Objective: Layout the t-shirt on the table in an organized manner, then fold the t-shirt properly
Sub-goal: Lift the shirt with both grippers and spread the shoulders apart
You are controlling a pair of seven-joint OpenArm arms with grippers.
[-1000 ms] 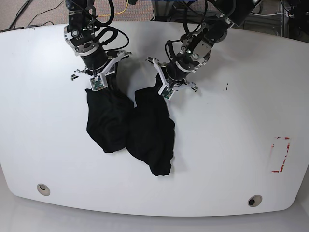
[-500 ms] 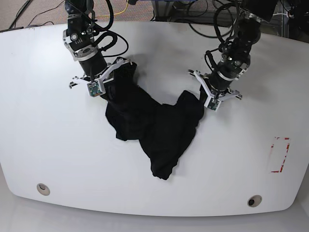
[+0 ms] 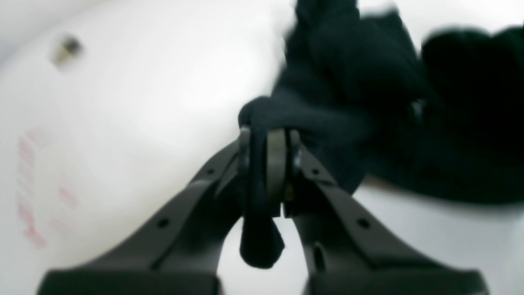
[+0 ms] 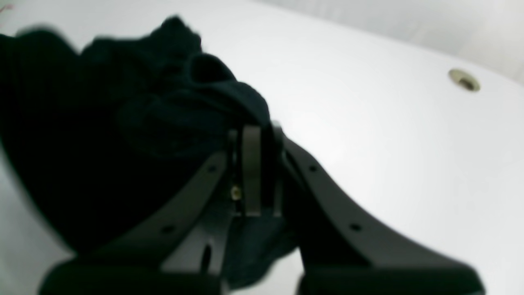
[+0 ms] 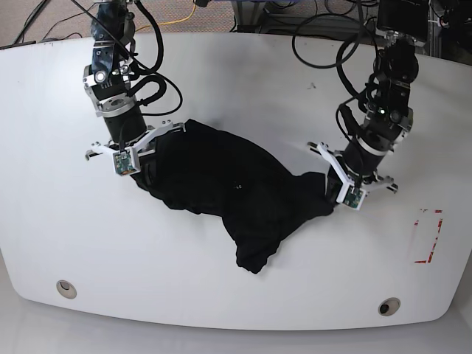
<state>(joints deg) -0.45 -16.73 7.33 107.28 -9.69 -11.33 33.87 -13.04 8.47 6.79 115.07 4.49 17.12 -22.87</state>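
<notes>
**Cloth stretched between two pinches**

Tabletop first: we see the table (image 5: 243, 74), white and glossy, filling nearly the whole base view, with a red tape rectangle (image 5: 428, 236) at the right edge and two round holes (image 5: 66, 288) near the bottom corners.

Across its middle lies the t-shirt (image 5: 228, 192), a black mass drawn out from centre left to centre right, with a loose lobe sagging toward the bottom centre. We cannot make out any print; the cloth looks bunched and twisted, not flat.

We judge the two arms hold it apart so the fabric opens out for laying flat. The right gripper (image 5: 125, 158), at centre left of the base view, has its jaws pressed together on a fold of the shirt; its wrist view shows cloth trapped between the fingers (image 4: 250, 172). The left gripper (image 5: 348, 193), at centre right, likewise pinches a bunch of cloth, which wraps over the fingertips (image 3: 275, 164) and hangs below them in its wrist view.

Both wrist views are blurred, so we cannot tell which part of the garment each pinch holds.
</notes>
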